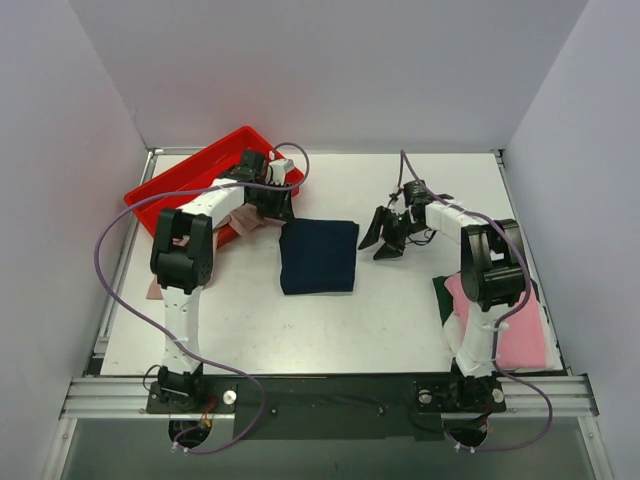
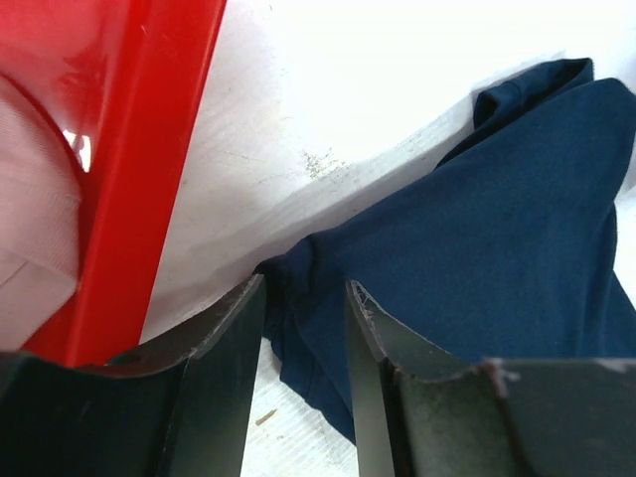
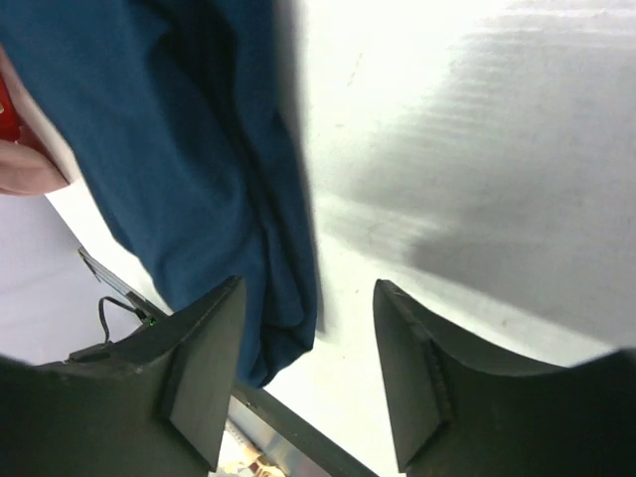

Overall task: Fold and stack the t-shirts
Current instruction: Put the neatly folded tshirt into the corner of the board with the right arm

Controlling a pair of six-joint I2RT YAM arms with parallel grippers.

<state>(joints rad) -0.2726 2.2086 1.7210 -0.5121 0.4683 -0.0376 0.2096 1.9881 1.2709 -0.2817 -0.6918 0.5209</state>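
Jaws apart on both sides, nothing gripped: my left gripper point(image 2: 305, 298) is narrowly parted, my right gripper point(image 3: 308, 298) spread wide.
I see the navy t-shirt point(image 1: 318, 256) folded mid-counter point(image 1: 400, 320); left hovers at its 10 o'clock corner beside the red tray point(image 1: 190, 180), right at its 3 o'clock. The beige-pink t-shirt point(image 1: 245, 225) sits bunched under my left arm; the bright pink t-shirt point(image 1: 520, 335) lies at 4 o'clock.
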